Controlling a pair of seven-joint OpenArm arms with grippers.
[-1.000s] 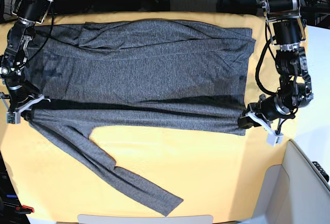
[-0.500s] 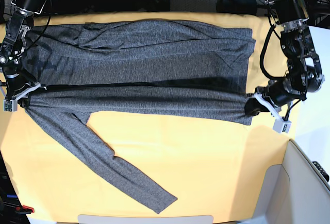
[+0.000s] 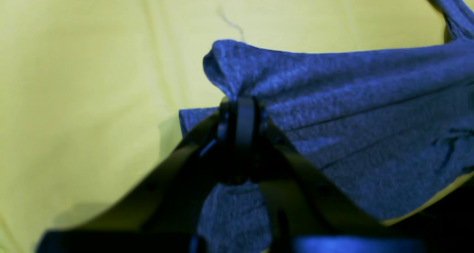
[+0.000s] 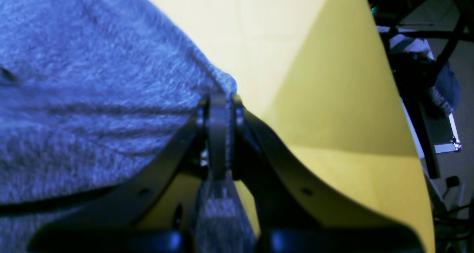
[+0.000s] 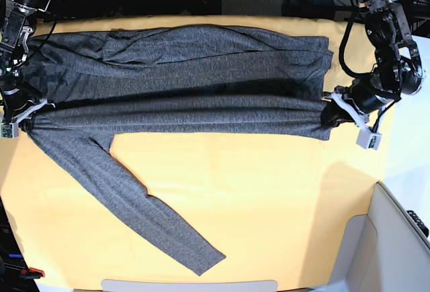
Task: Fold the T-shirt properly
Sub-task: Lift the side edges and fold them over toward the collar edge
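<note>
And up it goes: both arms have carried the near edge of the T-shirt point(image 5: 181, 84) farther toward the back of the table than a moment ago, so the folded band now lies higher over the body of the shirt and more yellow table cloth point(image 5: 255, 198) shows in front of it. The left gripper point(image 5: 330, 114), on the right side of the base view, is clenched on the shirt's corner there; the left wrist view shows its jaws pressed together with a bunch of grey knit point(image 3: 333, 108) pinched between them and a peak of cloth rising just beyond the tips. The right gripper point(image 5: 27, 112), on the left side of the base view, is likewise clamped tight on the opposite corner, the fabric point(image 4: 92, 97) gathered at its tips in the right wrist view. The shirt stretches taut between the two grippers across the width of the table, its far half lying flat on the cloth. One long sleeve point(image 5: 127, 205) trails diagonally from the right gripper's corner toward the table's near edge, lying loose on the yellow.
</note>
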